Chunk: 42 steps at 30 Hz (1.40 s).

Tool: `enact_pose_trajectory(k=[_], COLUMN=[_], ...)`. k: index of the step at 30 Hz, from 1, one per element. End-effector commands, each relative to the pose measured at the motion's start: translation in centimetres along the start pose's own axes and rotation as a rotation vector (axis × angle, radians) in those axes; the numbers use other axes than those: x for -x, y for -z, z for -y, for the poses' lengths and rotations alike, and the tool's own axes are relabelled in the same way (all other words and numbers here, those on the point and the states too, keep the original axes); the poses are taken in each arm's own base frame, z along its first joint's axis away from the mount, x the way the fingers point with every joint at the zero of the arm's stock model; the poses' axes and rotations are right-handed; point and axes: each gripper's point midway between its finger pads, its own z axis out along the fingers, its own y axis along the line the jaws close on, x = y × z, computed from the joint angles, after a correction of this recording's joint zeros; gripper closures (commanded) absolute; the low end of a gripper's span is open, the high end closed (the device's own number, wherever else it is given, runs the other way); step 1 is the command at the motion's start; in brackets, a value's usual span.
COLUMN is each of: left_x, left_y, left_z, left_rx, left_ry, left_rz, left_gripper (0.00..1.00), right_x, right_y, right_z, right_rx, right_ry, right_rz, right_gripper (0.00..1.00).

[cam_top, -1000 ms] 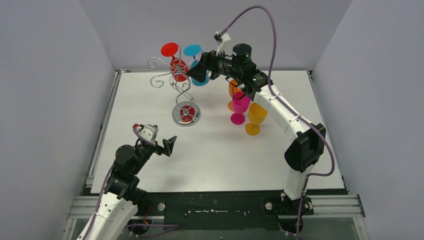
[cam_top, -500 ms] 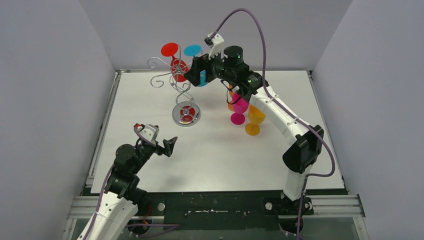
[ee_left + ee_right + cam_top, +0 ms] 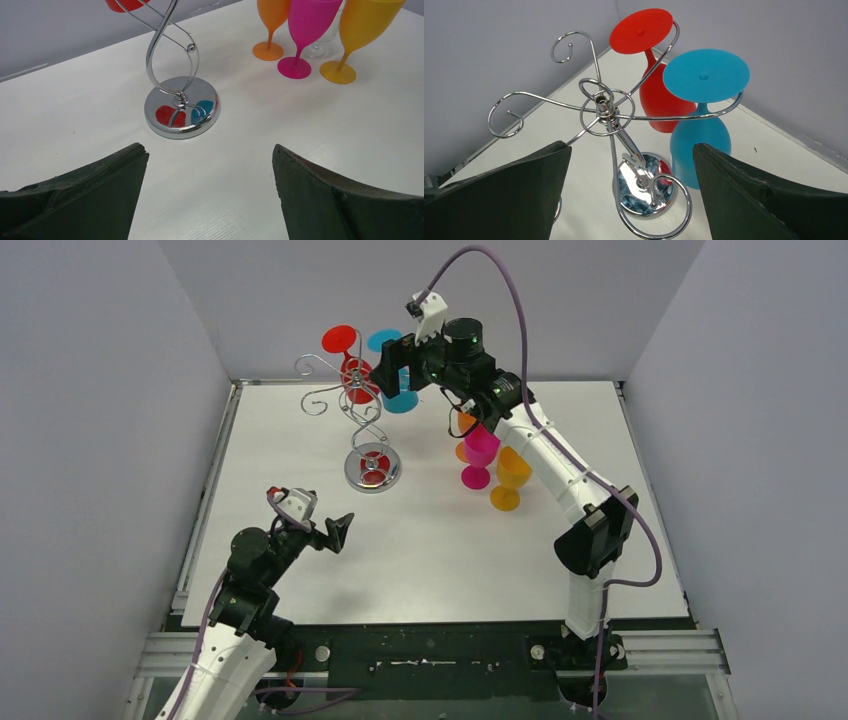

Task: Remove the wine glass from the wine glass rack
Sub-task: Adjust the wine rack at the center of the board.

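The wine glass rack (image 3: 362, 412), silver wire on a round shiny base (image 3: 181, 107), stands at the back left. A red wine glass (image 3: 659, 100) and a blue wine glass (image 3: 700, 137) hang upside down from its curled arms. My right gripper (image 3: 393, 368) hovers open at the rack's top, right beside the blue glass (image 3: 402, 398). In the right wrist view the right gripper (image 3: 631, 160) holds nothing, with the hub (image 3: 599, 102) ahead of it. My left gripper (image 3: 340, 532) sits open and well above the table, in front of the base, and in its own view this gripper (image 3: 210, 155) is empty.
An orange glass (image 3: 272, 20), a pink glass (image 3: 306, 22) and a yellow-orange glass (image 3: 361, 27) stand upright right of the rack, with a small clear glass (image 3: 320, 47) behind them. Grey walls close in the table (image 3: 420, 560) on three sides.
My right arm has shifted only slightly along the rack's top, still beside the blue glass, jaws a touch wider. Both glasses still hang. The left arm has not moved.
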Motion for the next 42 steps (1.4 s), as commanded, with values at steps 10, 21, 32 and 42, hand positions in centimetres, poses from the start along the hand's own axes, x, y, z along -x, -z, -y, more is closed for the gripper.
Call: enact_pose_trajectory(k=[10, 21, 32, 42], left_x=[1.8, 2.0, 2.0, 2.1], left_y=[-0.1, 0.0, 0.1, 0.1], left_z=[0.0, -0.3, -0.4, -0.4], left_rx=[-0.012, 0.001, 0.002, 0.005], left_ry=[-0.017, -0.020, -0.021, -0.021], left_rz=[0.051, 0.057, 0.061, 0.061], left_gripper=[0.06, 0.06, 0.06, 0.06], right_x=[-1.9, -2.8, -3.4, -3.5], right_y=[0.3, 1.0, 1.3, 1.6], right_z=[-1.0, -2.8, -5.1, -7.8], right_rx=[0.032, 0.076, 0.102, 0.126], right_ry=[-0.026, -0.053, -0.061, -0.052], right_rz=[-0.053, -0.074, -0.095, -0.094], right_gripper=[0.04, 0.08, 0.09, 0.09])
